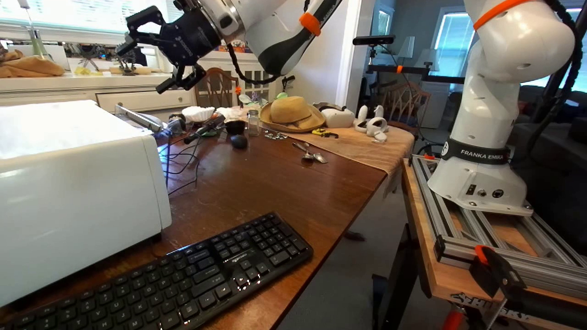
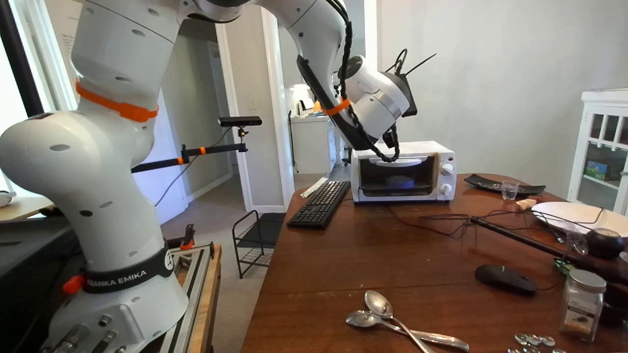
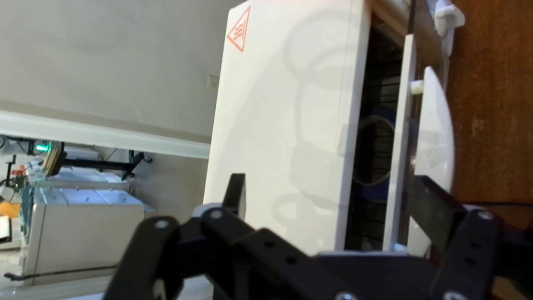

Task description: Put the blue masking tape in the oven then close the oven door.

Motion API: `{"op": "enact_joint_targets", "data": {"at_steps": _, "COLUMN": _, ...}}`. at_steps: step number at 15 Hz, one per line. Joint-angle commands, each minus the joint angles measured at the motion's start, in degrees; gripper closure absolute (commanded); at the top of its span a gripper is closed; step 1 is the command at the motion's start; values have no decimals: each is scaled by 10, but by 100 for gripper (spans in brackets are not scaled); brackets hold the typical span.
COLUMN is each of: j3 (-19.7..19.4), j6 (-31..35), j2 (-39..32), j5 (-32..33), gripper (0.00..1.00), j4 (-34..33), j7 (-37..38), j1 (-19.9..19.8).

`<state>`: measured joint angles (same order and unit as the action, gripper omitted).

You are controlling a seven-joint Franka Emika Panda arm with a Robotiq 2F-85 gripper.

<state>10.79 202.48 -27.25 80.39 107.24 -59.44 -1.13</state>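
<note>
The white oven (image 1: 78, 215) stands on the table, and it also shows in an exterior view (image 2: 427, 147) and the wrist view (image 3: 283, 125). Its door (image 3: 400, 146) is partly open, with a narrow dark gap below the top edge. The white door handle (image 3: 435, 137) is on its outer side. The blue masking tape (image 3: 374, 191) lies flat on the rack inside, and it shows through the front in an exterior view (image 2: 400, 182). My gripper (image 1: 140, 68) is open and empty above the oven. In the wrist view its fingers (image 3: 331, 183) appear over the oven top and the handle.
A black keyboard (image 1: 206, 270) lies beside the oven. Thin black cables (image 2: 451, 218), a mouse (image 2: 505, 278), spoons (image 2: 392, 321) and a glass jar (image 2: 582, 304) are on the table. A black plate (image 2: 505, 185) with a small glass (image 2: 509, 189) stands near the oven's knob side.
</note>
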Motion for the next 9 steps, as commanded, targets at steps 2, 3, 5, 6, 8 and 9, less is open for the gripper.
{"op": "enact_joint_targets", "data": {"at_steps": 2, "j3": -24, "j6": -54, "j2": 41, "j5": -66, "gripper": 0, "j4": 58, "j7": 3, "j1": 9}}
{"op": "enact_joint_targets", "data": {"at_steps": 3, "j3": -25, "j6": -50, "j2": 39, "j5": -64, "gripper": 0, "j4": 63, "j7": 3, "j1": 8}}
{"op": "enact_joint_targets", "data": {"at_steps": 5, "j3": -42, "j6": -43, "j2": 30, "j5": -32, "gripper": 0, "j4": 68, "j7": 43, "j1": 20}}
{"op": "enact_joint_targets", "data": {"at_steps": 6, "j3": -45, "j6": -44, "j2": 24, "j5": -31, "gripper": 0, "j4": 75, "j7": 55, "j1": 22}}
{"op": "enact_joint_targets", "data": {"at_steps": 8, "j3": -50, "j6": -37, "j2": 13, "j5": -27, "gripper": 0, "j4": 80, "j7": 66, "j1": 24}}
{"op": "enact_joint_targets", "data": {"at_steps": 9, "j3": -51, "j6": -33, "j2": 2, "j5": -25, "gripper": 0, "j4": 76, "j7": 67, "j1": 25}}
